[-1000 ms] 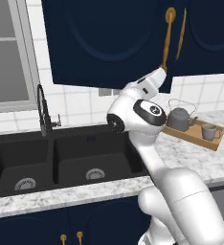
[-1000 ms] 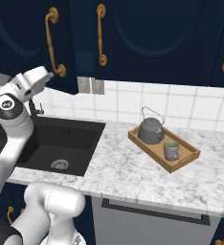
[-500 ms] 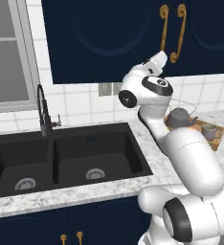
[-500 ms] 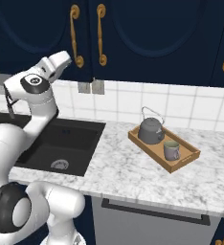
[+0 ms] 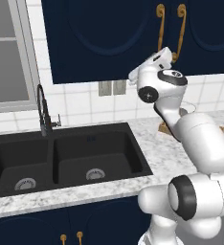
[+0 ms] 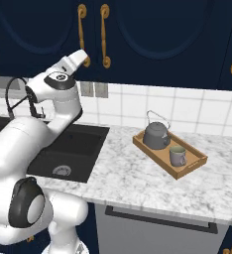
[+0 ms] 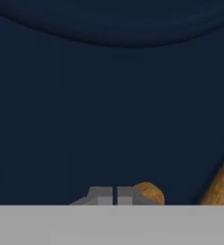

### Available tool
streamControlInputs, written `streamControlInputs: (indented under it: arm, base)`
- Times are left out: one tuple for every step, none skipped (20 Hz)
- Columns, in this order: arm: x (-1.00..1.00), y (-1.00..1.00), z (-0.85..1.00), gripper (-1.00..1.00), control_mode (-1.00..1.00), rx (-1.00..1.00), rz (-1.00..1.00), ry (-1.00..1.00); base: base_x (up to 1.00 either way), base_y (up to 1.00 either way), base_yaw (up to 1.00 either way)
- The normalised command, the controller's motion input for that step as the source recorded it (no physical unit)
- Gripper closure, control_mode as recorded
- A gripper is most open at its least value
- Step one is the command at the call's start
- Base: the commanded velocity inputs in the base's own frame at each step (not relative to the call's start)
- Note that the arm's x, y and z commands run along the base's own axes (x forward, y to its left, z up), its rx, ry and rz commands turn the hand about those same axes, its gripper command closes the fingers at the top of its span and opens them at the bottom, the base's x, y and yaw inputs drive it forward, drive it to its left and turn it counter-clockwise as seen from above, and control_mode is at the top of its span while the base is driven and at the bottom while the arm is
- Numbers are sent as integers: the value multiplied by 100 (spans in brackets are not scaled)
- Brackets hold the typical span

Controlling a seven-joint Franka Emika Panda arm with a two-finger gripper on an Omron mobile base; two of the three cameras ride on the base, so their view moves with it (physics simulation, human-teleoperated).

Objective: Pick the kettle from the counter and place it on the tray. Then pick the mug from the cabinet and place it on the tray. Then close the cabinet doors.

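Jaws pressed together, holding nothing, low centre of hand view, nose-on to a navy door panel. Rounded brass handle end just right of the tips; second handle slanting up at lower right edge. In right base view, hand at upper left of frame, just beside the lower end of the left handle of the cabinet doors. Key relation: door face dead ahead of the jaws, handles running vertical, lower ends level with the hand; both doors look flush and shut, no gap to be made out, so closing step judged done or nearly so. Contact between tips and panel cannot be told. In left base view, hand at upper centre-right, below the twin handles. Kettle and mug both standing on the tray, centre-right of right base view, mug just beside kettle toward the frame's lower right, well apart from the hand. Tray on speckled marble countertop; black double sink to the left in left base view, dark tap behind it, white tiled wall, window at upper left.
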Motion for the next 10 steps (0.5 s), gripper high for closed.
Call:
streamControlInputs:
  arm:
    - [61, -28, 0, 100, -100, 0, 19, 2]
    - [64, -29, 0, 100, -100, 0, 19, 6]
    - [64, -29, 0, 100, -100, 0, 19, 9]
    - [67, -28, 6, 100, -100, 0, 18, 16]
    - [71, -19, 27, 100, -100, 0, 18, 25]
    - [75, -14, 39, 100, -100, 5, 19, 30]
    - [75, -10, 44, 100, -100, 10, 19, 31]
    - [76, -8, 44, 100, -100, 11, 18, 31]
    - [79, -5, 49, 100, -100, 13, 17, 33]
    - [83, 0, 54, 100, -100, 14, 16, 36]
  base:
    - [0, 0, 0]
    - [0, 0, 0]
    - [0, 0, 0]
    - [0, 0, 0]
    - [0, 0, 0]
    - [0, 0, 0]
    - [0, 0, 0]
    - [0, 0, 0]
    - [0, 0, 0]
    - [0, 0, 0]
